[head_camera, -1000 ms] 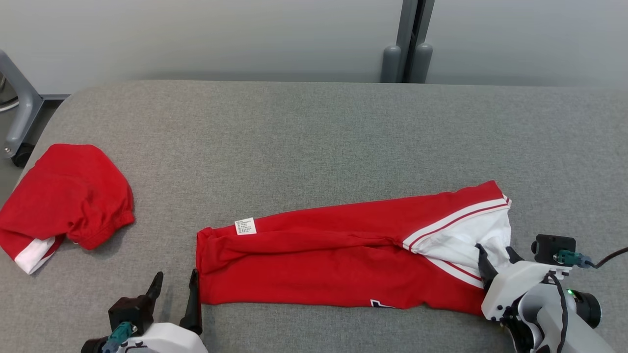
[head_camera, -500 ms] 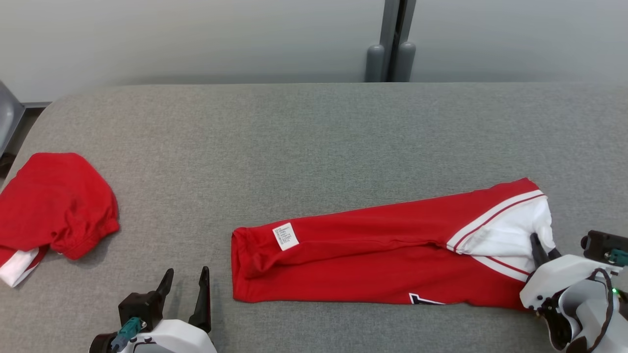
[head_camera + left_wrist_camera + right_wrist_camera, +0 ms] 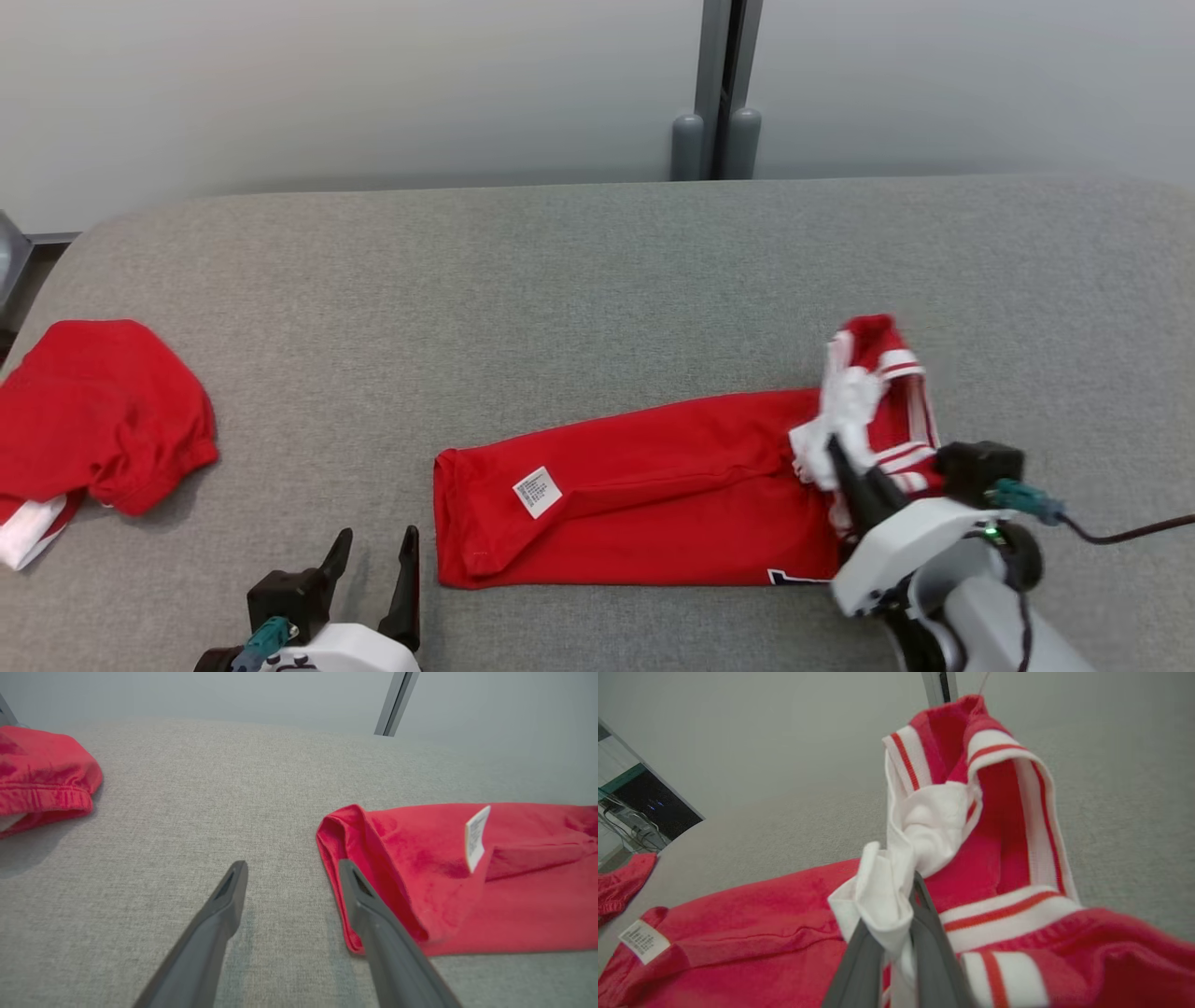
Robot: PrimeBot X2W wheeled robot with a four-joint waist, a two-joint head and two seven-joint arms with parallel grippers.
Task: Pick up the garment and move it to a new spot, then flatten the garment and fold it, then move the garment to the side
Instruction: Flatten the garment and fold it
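The garment (image 3: 644, 495) lies as a long red band on the grey table (image 3: 560, 280), and I read it as flattened and already narrowed lengthwise. The end farthest from its care label (image 3: 538, 492) stands bunched up off the surface, so I judge the crosswise fold to be under way. Laying that end down toward the label and moving the bundle aside are left to do.

My right gripper (image 3: 834, 450) is clamped on the white trim at the end away from the label. The right wrist view makes that plain, with both fingers pinched on white cloth and the striped trim rising above them. From the head camera the cloth half hides the pinch.

My left gripper (image 3: 376, 537) waits with its fingers spread, just beside the hem on the label's side. Its wrist camera shows that hem is doubled over, but I cannot tell whether the finger touches it.
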